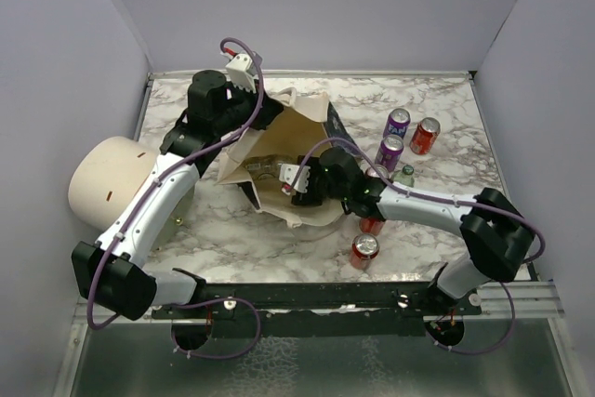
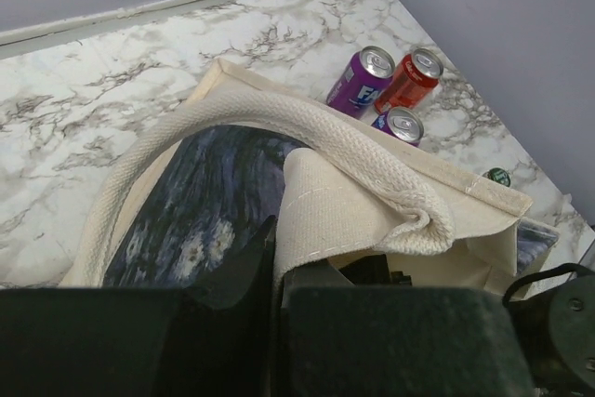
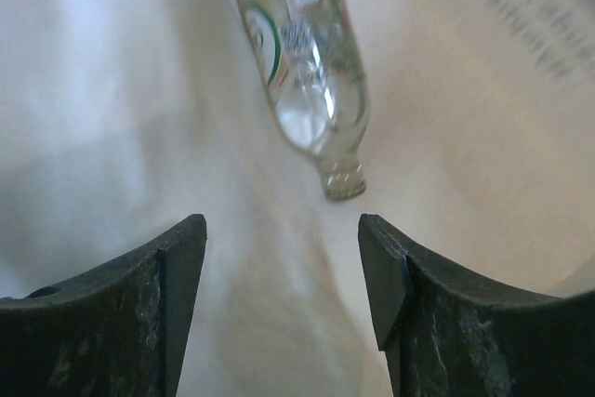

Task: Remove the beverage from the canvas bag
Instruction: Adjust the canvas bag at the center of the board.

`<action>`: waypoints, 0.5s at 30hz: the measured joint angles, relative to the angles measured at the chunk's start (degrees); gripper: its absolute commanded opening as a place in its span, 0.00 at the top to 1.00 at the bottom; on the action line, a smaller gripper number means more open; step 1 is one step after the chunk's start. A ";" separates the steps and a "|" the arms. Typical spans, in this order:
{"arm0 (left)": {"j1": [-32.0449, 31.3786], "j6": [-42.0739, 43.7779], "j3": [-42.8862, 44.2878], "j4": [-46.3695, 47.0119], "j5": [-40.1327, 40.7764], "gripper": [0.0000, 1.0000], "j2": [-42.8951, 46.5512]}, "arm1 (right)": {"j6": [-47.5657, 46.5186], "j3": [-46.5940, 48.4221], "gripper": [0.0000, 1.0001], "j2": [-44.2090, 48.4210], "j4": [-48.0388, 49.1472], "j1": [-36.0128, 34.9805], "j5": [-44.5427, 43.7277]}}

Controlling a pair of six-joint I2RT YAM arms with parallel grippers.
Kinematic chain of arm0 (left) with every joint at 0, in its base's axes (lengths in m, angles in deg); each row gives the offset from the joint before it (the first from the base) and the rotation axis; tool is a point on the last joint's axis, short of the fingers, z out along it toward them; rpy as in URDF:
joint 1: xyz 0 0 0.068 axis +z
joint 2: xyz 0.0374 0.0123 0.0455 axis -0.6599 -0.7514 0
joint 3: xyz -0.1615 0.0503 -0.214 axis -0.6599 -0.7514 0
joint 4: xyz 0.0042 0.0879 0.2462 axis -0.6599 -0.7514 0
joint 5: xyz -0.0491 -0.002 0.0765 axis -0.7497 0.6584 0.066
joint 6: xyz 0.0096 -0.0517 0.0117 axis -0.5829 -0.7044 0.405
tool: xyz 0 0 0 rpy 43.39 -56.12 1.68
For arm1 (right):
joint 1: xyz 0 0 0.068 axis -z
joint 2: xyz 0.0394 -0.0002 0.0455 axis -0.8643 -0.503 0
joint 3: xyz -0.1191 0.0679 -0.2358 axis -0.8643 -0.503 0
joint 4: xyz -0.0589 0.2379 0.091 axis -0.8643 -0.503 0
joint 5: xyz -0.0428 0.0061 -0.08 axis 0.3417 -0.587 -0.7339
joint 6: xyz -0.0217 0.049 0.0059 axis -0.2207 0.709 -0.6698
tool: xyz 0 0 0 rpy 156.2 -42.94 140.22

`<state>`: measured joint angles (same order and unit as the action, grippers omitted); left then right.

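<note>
Marble-veined tabletop [image 1: 232, 239], slumped canvas bag [image 1: 299, 123], slender clear bottle [image 3: 302, 72] inside.

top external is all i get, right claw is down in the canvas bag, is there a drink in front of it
Observer: Yes. The right wrist view shows a clear bottle lying on the cloth inside the canvas bag, with its neck end pointing toward the right claw.
Operator: does the claw have hold of it
Observer: No. Its jaws stand open, and the bottle lies beyond the fingertips, untouched.
</note>
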<state>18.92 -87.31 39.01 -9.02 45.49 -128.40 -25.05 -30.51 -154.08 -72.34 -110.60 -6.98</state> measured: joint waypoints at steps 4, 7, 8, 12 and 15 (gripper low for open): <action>-0.26 -0.15 0.00 -0.11 0.17 1.00 0.00 | -1.40 1.31 0.34 4.48 -0.11 -0.35 6.43; -0.66 -0.55 0.00 -0.09 0.44 1.00 0.00 | -1.53 1.95 0.33 7.26 0.28 -1.68 9.31; -0.79 -0.72 0.02 -0.09 0.48 1.00 0.00 | -1.51 2.10 0.33 7.61 0.33 -2.01 9.66; -1.03 -1.46 0.09 -0.31 0.81 1.00 -0.02 | -0.55 3.89 0.33 8.39 0.33 -4.50 10.60; -1.01 -1.84 0.52 -0.50 1.53 1.00 -0.20 | 0.22 5.97 0.32 7.80 0.74 -5.29 10.88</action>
<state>17.91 -89.15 39.54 -9.52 47.02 -128.59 -24.83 -24.55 -146.27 -71.60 -115.89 3.91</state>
